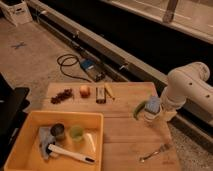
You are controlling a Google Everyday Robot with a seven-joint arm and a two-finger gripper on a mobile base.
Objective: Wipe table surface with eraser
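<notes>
One bent arm [187,88], claw [151,115] over table surface [125,131]

A coiled black cable [67,64] lies on the speckled concrete floor [35,52].

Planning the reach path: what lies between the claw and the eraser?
In the camera view, only a thin yellowish stick beside the eraser, a green curved object and a blue-grey block on a white cup, otherwise bare table surface; the claw hangs over its right side.
</notes>
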